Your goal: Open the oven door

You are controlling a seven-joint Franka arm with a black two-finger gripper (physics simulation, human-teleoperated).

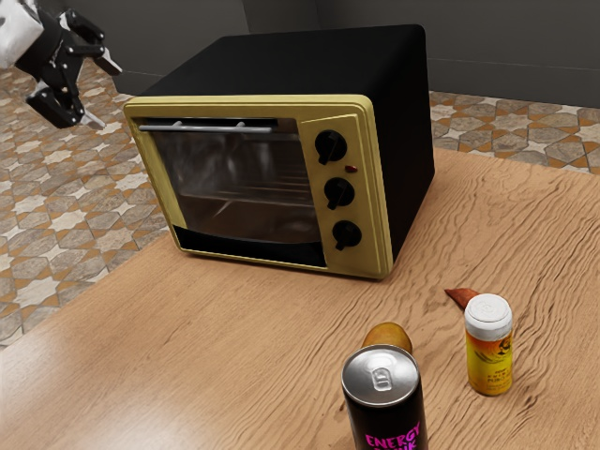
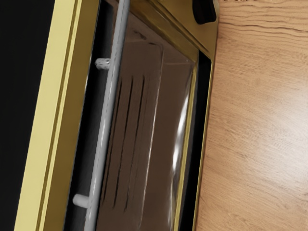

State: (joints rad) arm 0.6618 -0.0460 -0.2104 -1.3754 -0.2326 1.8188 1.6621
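My gripper [image 1: 104, 94] hangs at the exterior view's upper left with its fingers spread and nothing between them. It is apart from the oven [image 1: 408, 131], beyond the oven's left front corner. The yellow-framed oven door [image 1: 234, 178] is shut, its dark glass showing rack lines. A thin grey handle bar [image 1: 202, 127] runs along the door's top edge. Seen from my hand, the handle [image 2: 105, 115] stands off the door on two short posts, in front of the glass [image 2: 163, 120].
Three black knobs [image 1: 339, 192] line the oven's front panel. Nearer the camera on the wooden table [image 1: 187, 347] stand a dark energy drink can [image 1: 384, 403] and a yellow bottle with a white cap [image 1: 489, 347]. A brownish round item [image 1: 389, 336] and a reddish pointed piece [image 1: 459, 296] lie beside them.
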